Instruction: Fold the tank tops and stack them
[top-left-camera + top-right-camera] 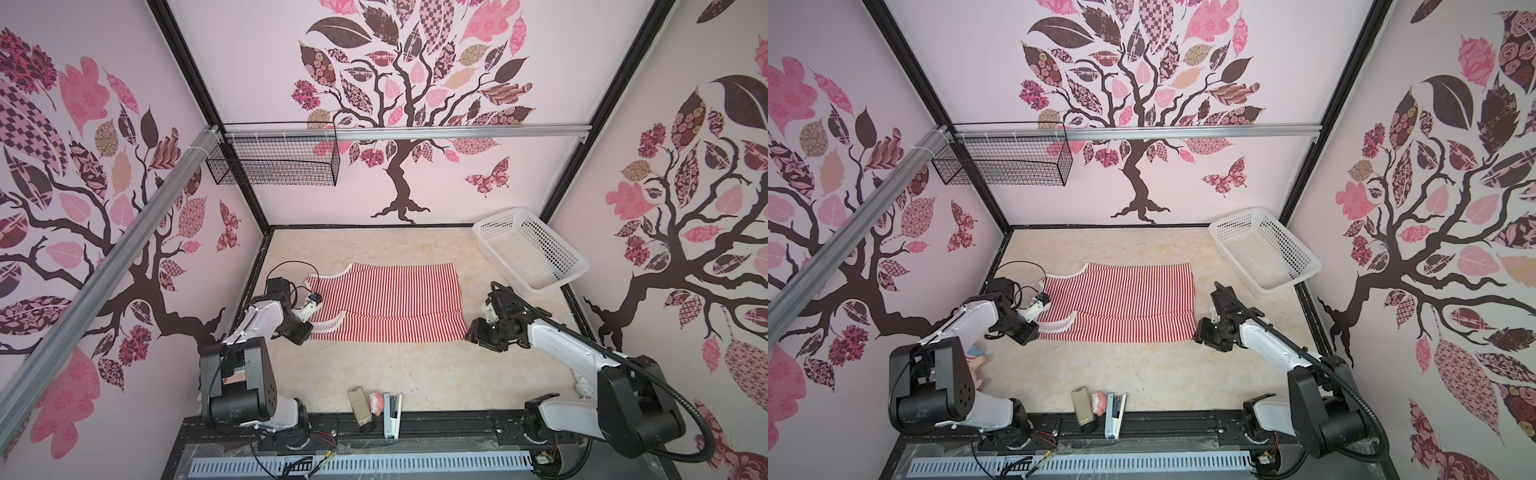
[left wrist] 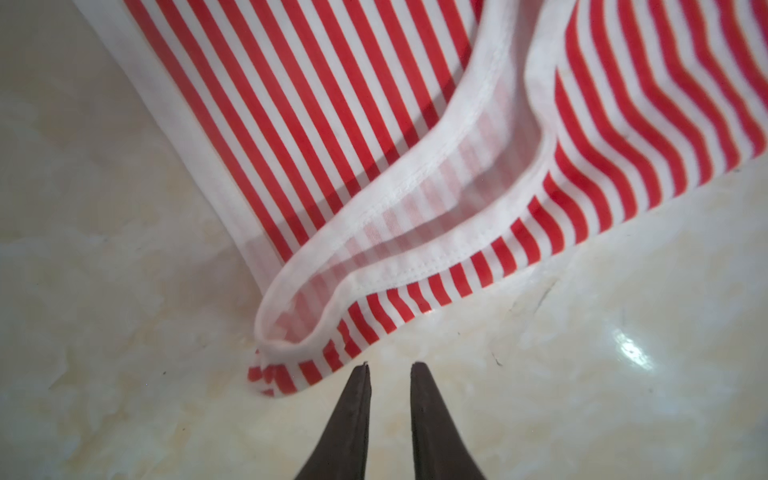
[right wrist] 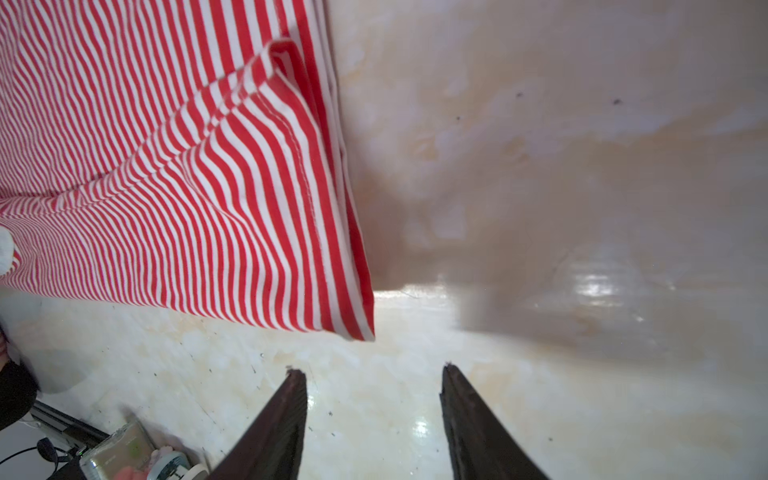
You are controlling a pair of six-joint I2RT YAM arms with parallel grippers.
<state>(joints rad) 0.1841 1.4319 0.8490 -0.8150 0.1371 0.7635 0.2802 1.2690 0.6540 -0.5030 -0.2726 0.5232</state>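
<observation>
Left wrist view: the left gripper point(image 2: 390, 368) is narrowly parted and empty, just short of the tank top point(image 2: 374, 166). The right gripper point(image 3: 374, 372) is parted wider and also empty, near the hem corner. The top lies mid-table point(image 1: 415, 374), its near edge folded over.

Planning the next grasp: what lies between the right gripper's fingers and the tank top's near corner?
Nothing but bare table. The right wrist view shows the right gripper open, with an empty strip before the corner of the tank top.
</observation>
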